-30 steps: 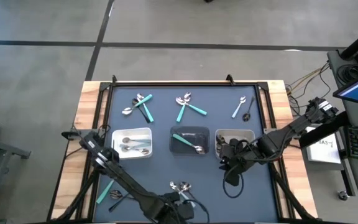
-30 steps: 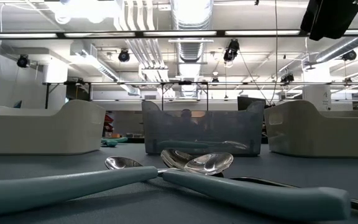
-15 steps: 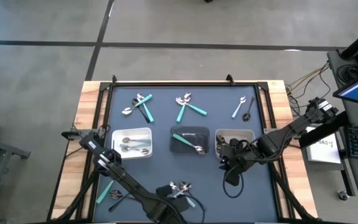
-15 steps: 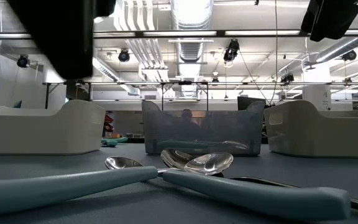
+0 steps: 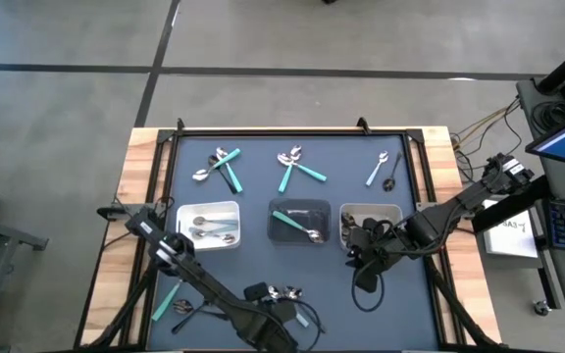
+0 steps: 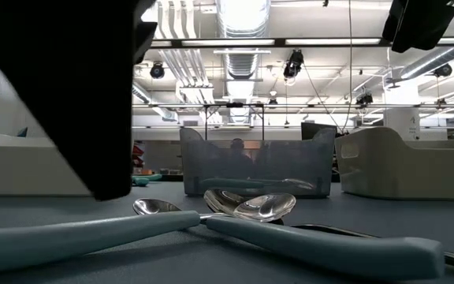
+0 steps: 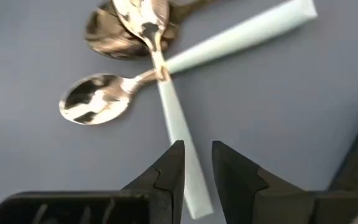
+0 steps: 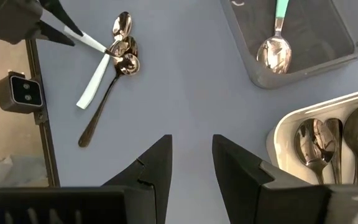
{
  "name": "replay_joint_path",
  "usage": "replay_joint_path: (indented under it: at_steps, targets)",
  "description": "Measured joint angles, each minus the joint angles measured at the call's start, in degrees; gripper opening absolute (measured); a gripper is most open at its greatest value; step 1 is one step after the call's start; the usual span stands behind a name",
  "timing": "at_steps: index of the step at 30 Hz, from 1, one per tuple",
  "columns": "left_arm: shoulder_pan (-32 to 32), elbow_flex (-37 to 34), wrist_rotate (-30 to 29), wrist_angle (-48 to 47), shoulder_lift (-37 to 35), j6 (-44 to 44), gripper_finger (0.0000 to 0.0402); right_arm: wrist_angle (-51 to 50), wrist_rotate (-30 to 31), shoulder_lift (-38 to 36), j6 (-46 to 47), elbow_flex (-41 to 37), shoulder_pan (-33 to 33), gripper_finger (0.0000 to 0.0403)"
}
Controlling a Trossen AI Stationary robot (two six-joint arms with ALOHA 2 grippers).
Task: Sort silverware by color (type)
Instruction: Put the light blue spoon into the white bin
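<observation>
Dark blue table mat (image 5: 263, 191), matte, wood-framed; right arm unchanged since the earlier frame, left arm shifted leftward at the near edge, now filling the low view's left as a dark block. Three rectangular plastic trays mid-table: white left tray (image 5: 210, 209), grey centre tray (image 5: 298, 207), white right tray (image 5: 371, 209). Right gripper (image 8: 191, 155) just near of the right tray, fingers parted, empty. Left gripper (image 7: 197, 167) with fingers slightly apart astride a pale teal flat handle (image 7: 178, 127), not clamped. Near-edge silverware cluster (image 5: 284, 292): glossy silver spoon bowls, teal handles; further clusters at the far side.
</observation>
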Motion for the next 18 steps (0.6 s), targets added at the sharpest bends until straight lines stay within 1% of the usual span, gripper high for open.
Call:
replay_joint_path:
  at_steps: [3, 8, 14, 18]
  targets:
    - [0.2, -0.6, -1.5, -1.1, 0.0, 0.0, 0.0064, 0.0, 0.0, 0.0, 0.3, 0.0, 0.0, 0.0107]
    - [0.6, -2.9, -1.5, 0.2, 0.0, -0.4, 0.0064, 0.0, 0.0, 0.0, 0.3, 0.0, 0.0, 0.0107]
    - [0.7, -5.3, 1.1, 5.3, -0.3, -1.5, 0.0064, 0.0, 0.0, 0.0, 0.3, 0.0, 0.0, 0.0107]
    - [0.8, -5.9, 1.2, 4.9, -0.2, -1.9, 0.0064, 0.1, 0.0, 0.0, 0.3, 0.0, 0.0, 0.0107]
